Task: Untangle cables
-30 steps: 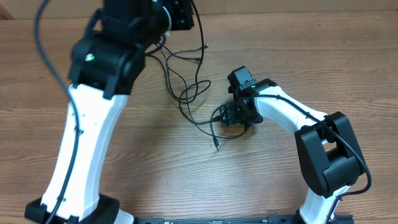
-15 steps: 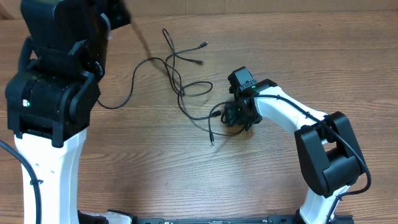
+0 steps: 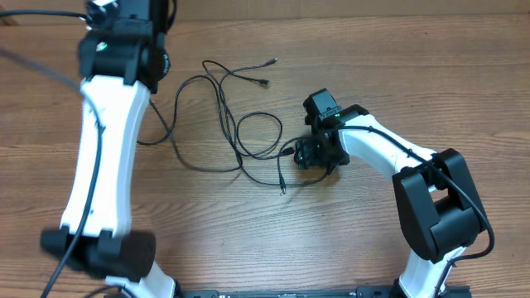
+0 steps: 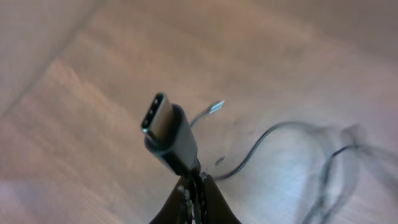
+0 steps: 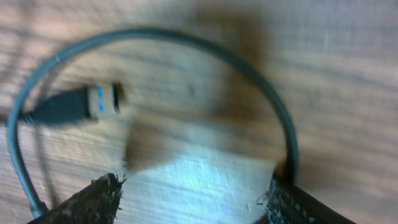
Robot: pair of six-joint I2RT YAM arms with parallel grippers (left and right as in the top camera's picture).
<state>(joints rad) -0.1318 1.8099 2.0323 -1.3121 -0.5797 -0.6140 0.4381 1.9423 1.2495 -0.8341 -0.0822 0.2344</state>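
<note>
- Left wrist: left gripper (image 4: 194, 190) is clenched on the USB-C cable (image 4: 163, 127) just behind its plug. The plug sticks up past the fingertips, well clear of the table (image 3: 397, 66).
- Below it we see more cord on the wood, but it's too blurred to say which strand.
- Right wrist: right gripper (image 5: 196, 199) has its jaws apart with nothing clamped. A cable loop (image 5: 149, 31) arcs between the fingertips and a USB-A plug (image 5: 102, 102) lies inside it, flat on the wood. The loop runs right beside the right-hand fingertip. We can't tell if it touches.
- Overhead: the right gripper is low on the table at the right edge of the cables (image 3: 240, 153).
- What changed over the last second: the left arm (image 3: 108, 141) swung from beyond the back edge of the tangle out to the far left, taking its held end along.
- The knot near centre has opened up. One strand now sweeps wide to the left and disappears behind the left arm.
- The right gripper has barely moved. The loose plug below it only shifted slightly.
- Our read: the pull is working. There are fewer crossings, but the loops at centre still overlap, so it's not done.
- Risk: with the right jaws open nothing anchors that side, so more pulling may drag the whole bundle.
</note>
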